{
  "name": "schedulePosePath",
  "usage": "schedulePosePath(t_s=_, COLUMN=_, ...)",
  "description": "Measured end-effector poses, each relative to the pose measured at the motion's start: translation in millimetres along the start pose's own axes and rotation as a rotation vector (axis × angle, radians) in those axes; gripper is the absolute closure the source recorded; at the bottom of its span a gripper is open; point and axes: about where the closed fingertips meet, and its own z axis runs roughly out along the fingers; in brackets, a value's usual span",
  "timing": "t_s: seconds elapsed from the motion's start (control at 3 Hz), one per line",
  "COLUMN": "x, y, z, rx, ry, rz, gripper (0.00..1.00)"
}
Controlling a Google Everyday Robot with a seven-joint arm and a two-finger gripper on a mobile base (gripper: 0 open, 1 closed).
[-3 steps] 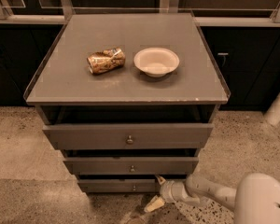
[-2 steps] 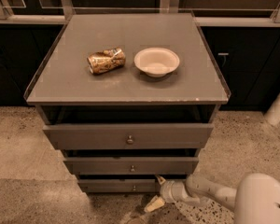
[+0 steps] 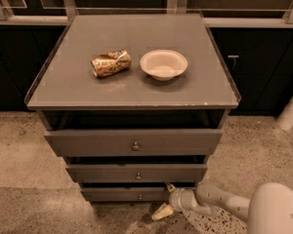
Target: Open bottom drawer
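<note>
The bottom drawer point(image 3: 118, 194) is the lowest and narrowest grey front of the cabinet, with a tiny knob point(image 3: 139, 196) at its centre. It sticks out only slightly from the cabinet. My gripper point(image 3: 165, 199) reaches in from the lower right, low by the floor, right of the knob at the drawer's right end. Its two pale fingers point(image 3: 162, 211) are spread apart and hold nothing. The upper fingertip lies at the drawer front's top edge. The white arm point(image 3: 219, 204) runs back to the bottom right corner.
The middle drawer point(image 3: 136, 172) and top drawer point(image 3: 133, 142) sit above. On the cabinet top point(image 3: 78, 89) lie a crushed can point(image 3: 110, 64) and a white bowl point(image 3: 163, 64). Dark cabinets stand behind. A white post point(image 3: 292, 111) stands at the right. The floor is speckled.
</note>
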Motion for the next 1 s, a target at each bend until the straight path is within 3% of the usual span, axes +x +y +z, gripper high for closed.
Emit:
schedulePosePath(t_s=0.67, x=-1.0, y=-2.1, z=-0.4, rx=0.0, ry=-0.007, rz=0.005, gripper=0.0)
schedulePosePath(t_s=1.0, x=-9.2, y=-26.2, z=-4.9, rx=0.033, ry=-0.051, rz=0.03, gripper=0.0)
